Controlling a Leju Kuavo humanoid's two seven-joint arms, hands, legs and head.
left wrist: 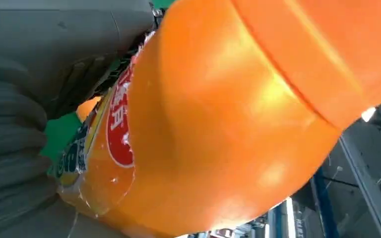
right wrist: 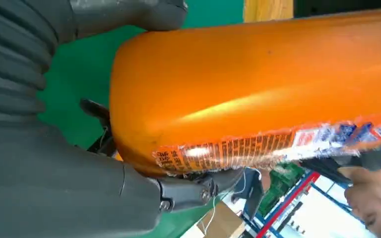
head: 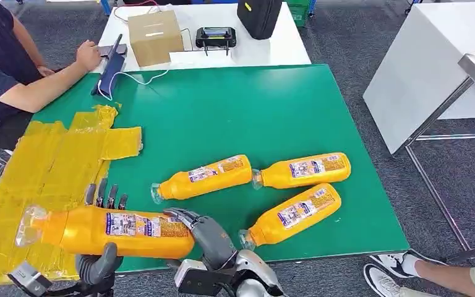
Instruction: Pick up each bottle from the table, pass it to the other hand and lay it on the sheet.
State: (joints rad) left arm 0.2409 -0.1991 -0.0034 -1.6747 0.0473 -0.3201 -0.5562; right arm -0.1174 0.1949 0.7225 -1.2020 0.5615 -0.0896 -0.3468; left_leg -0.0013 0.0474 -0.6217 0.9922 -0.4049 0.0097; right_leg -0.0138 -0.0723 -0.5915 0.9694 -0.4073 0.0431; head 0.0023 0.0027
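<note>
Green table (head: 235, 117); yellow sheet (head: 43, 167) covers its front-left corner. Three bottles (head: 297, 213) wait nr front edge. Held bottle (head: 108, 230) hangs sideways at front edge, over sheet's edge; right hand grips it, left hand (head: 99, 263) open at it, prob. mid-handover.

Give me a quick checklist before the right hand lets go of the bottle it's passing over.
1. Left hand wraps the held bottle: no, still open.
2. Right hand at the bottle's base end: ok.
3. Left grip firm enough to carry alone: cannot tell.
4. Bottle over the yellow sheet: partly, neck end only.
5. Sheet bare where it would land: ok.
6. Three bottles left on the green table, apart from both hands: ok.
</note>
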